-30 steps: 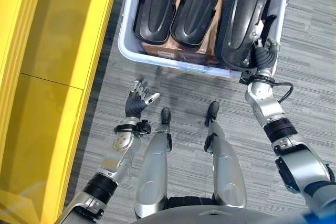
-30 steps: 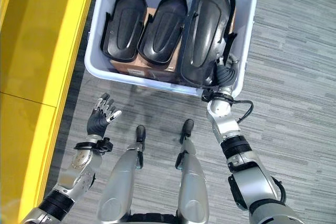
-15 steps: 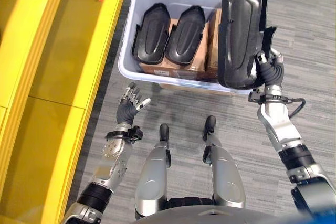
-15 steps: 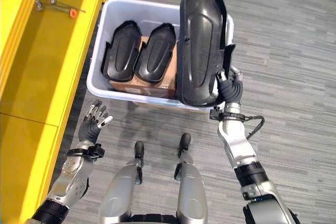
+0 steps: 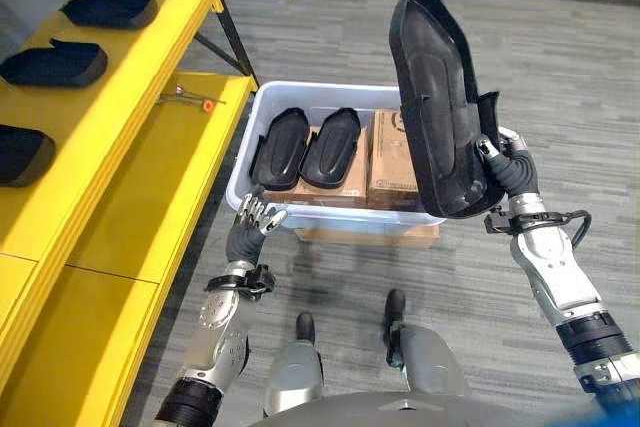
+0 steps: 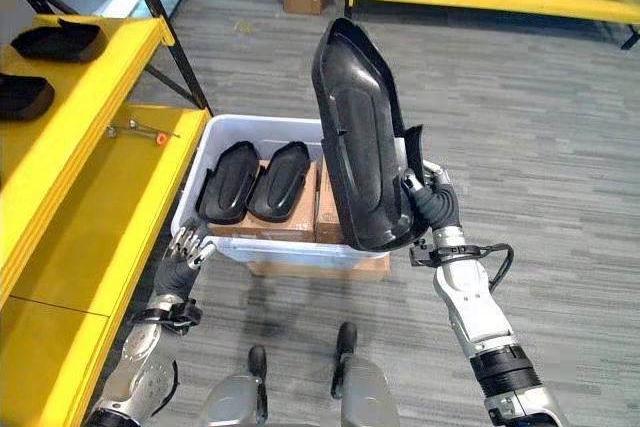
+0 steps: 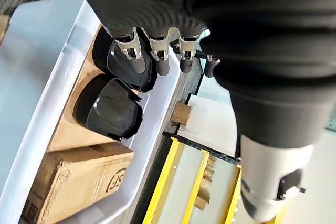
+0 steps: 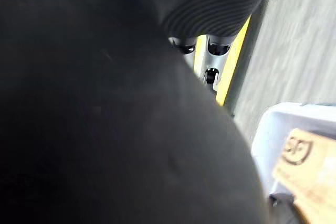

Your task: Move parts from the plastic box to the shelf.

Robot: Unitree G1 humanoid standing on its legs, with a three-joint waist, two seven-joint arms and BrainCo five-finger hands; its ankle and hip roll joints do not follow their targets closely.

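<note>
Lifting clear of the plastic box [image 5: 262,117], the big black part [image 5: 437,107] now stands almost upright in my right hand [image 5: 505,172], where a second ago its lower end was down among the others at the box's right side. My fingers are curled round its right edge near the lower end, thumb on one face and the rest wrapped behind, and the part rises well above the rim, apart from everything in the box. My head has come up too, so the whole scene has slid down and the yellow shelf [image 5: 150,162] now shows along my left with its upper board in sight.

Two smaller black parts [image 5: 303,147] lie side by side on the cardboard boxes [image 5: 392,152] inside the plastic box, as they did before. Three more black parts [image 5: 52,62] already sit on the shelf's top board, and a small tool with an orange tip [image 5: 192,100] lies on the lower board.

My left hand [image 5: 247,232] hangs just off the box's near left corner, fingers loosely spread and holding nothing; it has edged closer to the rim.

I judge the pick-up done and the carry beginning. The part is long and held only at one end, so swinging it across to the shelf could let it tip.
</note>
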